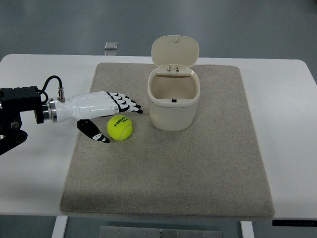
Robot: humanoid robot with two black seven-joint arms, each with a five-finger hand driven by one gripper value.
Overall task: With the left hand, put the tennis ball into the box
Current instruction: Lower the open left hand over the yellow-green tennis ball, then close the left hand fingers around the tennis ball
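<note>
Top view: a white desk [39,183] carries a grey-beige mat [198,168] that covers most of its middle. The left arm comes in from the left edge, black at the wrist joint with a thin cable looping over it, then a white forearm shell leading to the left hand [106,116].

The hand is white on its back with black pads along the fingers. It is open: the four fingers [126,104] reach out nearly straight to the right, lying close together, and the thumb [92,131] points separately down and to the right, leaving a wide gap between thumb and fingers. The hand has hold of nothing.

The tennis ball [120,128], yellow-green with dark lettering, sits on the mat in that gap, just below the fingers and just right of the thumb tip. Whether the fingers or the thumb tip actually touch it cannot be told from this angle; nothing is closed around it.

The box [174,106] is a cream, rounded bin standing upright on the mat, to the right of the ball and a little farther from the camera, near but apart from the fingertips. Its hinged lid [175,49] stands open at the far side, so the bare inside shows.

A small grey object [112,46] lies on the floor beyond the desk's far edge.
</note>
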